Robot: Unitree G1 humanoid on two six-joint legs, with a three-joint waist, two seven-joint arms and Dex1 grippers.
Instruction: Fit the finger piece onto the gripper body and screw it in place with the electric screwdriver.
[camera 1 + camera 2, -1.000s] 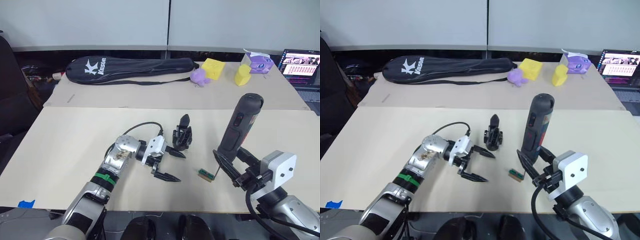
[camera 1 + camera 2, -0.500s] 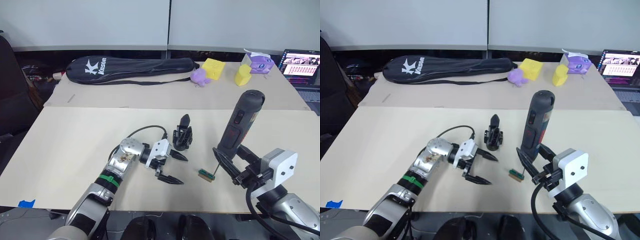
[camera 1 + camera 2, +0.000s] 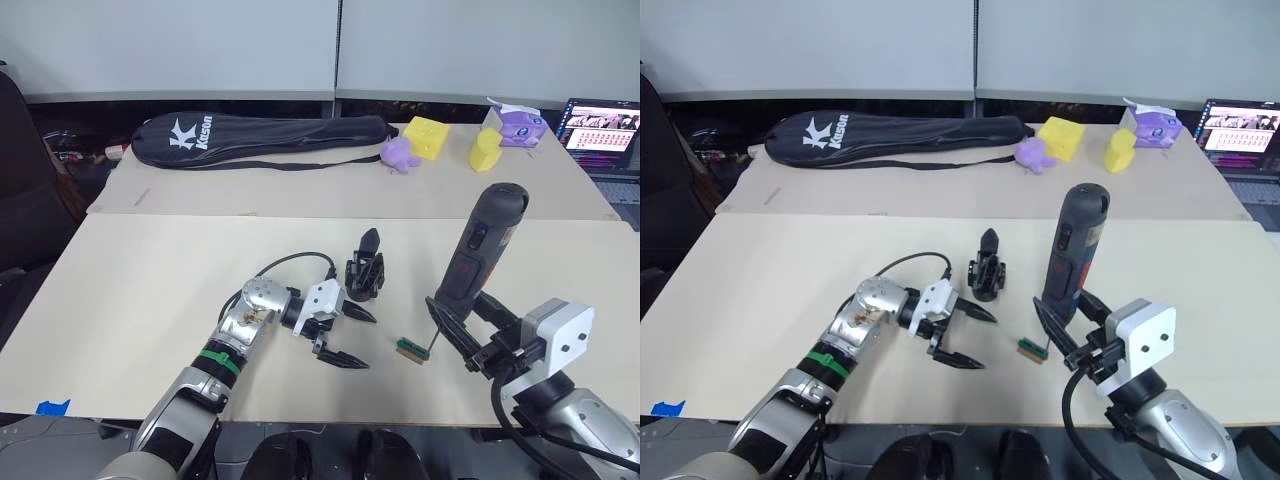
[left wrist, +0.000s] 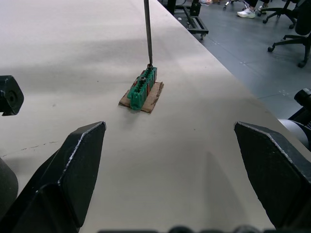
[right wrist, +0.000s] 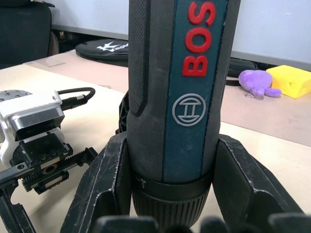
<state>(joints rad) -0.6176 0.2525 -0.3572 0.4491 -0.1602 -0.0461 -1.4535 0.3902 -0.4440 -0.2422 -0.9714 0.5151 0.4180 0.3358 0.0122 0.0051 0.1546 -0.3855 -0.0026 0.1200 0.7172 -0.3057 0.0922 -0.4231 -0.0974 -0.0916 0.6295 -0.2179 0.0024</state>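
Left wrist view gives me the screwdriver's bit resting on a screw in the small green block (image 4: 142,89), so I judge I am picking up a screw. My right gripper (image 3: 1072,335) is clamped around the electric screwdriver (image 3: 1072,250), held upright. My left gripper (image 3: 342,334) is spread wide and empty, low over the table (image 3: 130,280) near the gripper body (image 3: 365,276), whose finger piece (image 3: 369,241) looks already seated upright. Next I need the loaded bit carried over while the left steadies the body.
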